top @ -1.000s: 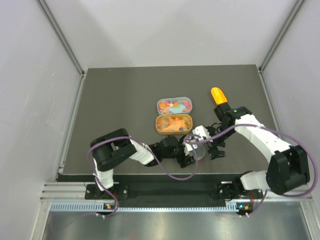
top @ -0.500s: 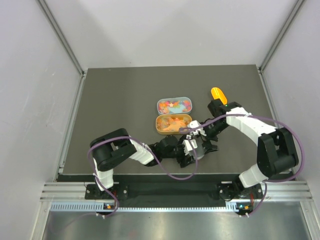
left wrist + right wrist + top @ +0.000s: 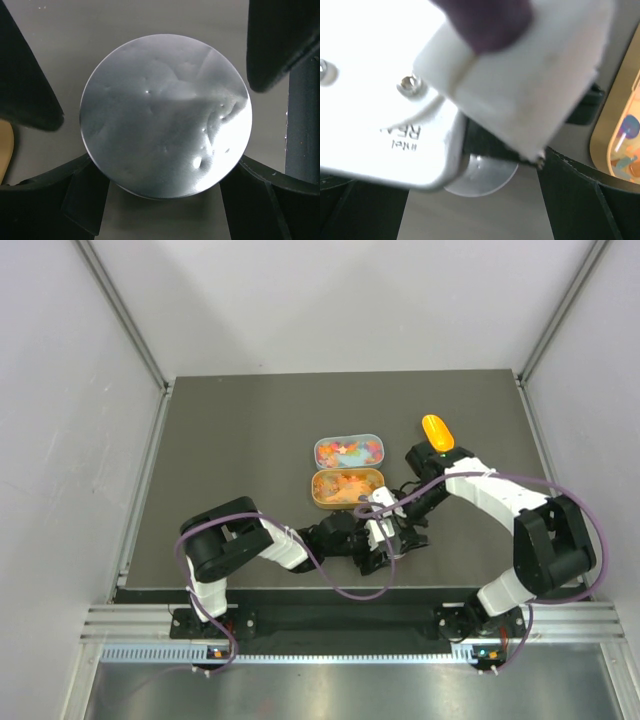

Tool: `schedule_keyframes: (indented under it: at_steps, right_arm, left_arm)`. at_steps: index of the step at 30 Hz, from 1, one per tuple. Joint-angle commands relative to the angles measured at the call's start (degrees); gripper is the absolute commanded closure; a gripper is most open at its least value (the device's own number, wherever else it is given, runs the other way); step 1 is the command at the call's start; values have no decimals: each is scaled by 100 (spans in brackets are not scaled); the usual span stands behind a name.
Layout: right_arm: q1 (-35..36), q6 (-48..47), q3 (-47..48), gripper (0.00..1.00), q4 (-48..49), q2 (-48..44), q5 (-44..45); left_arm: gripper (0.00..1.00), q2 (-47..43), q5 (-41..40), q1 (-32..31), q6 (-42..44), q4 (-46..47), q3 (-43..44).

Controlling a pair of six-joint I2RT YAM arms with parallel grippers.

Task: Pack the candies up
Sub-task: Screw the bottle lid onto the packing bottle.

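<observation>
The candies fill two open oval tins in the top view: a blue-lined one (image 3: 347, 450) and a gold one (image 3: 346, 486), whose edge also shows in the right wrist view (image 3: 620, 145). My left gripper (image 3: 390, 543) (image 3: 165, 167) is shut on a silvery round disc (image 3: 165, 115), its fingers (image 3: 75, 185) against the disc's two sides just above the table. My right gripper (image 3: 400, 532) (image 3: 480, 210) is open and sits right over the left gripper. Its fingers (image 3: 280, 45) straddle the disc (image 3: 482, 177). The left wrist's white camera housing (image 3: 395, 100) fills most of the right wrist view.
An orange plastic scoop (image 3: 437, 430) lies on the dark table (image 3: 230, 440) behind my right arm. The purple cables of both arms loop near the front edge (image 3: 340, 590). Grey walls close in the table at left, right and back.
My right gripper has swung left from beside the left gripper to right over it and the disc. The left arm, tins and scoop have not moved.
</observation>
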Motion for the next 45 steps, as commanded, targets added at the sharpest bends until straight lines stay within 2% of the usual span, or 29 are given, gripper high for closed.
schedule_keyframes:
  at_steps: [1, 25, 37, 45]
  right_arm:
    - [175, -164, -192, 0, 22, -91, -161]
    - [52, 521, -1229, 0, -207, -1110, 481]
    - [35, 724, -1343, 0, -110, -1277, 630]
    - [34, 803, -1379, 0, -365, -1515, 578]
  left_arm:
    - [66, 341, -496, 96, 227, -1457, -273]
    - [66, 341, -558, 211, 7, -1483, -247]
    - [66, 385, -767, 211, -89, -1483, -221]
    - [66, 473, -628, 272, -247, -1536, -142]
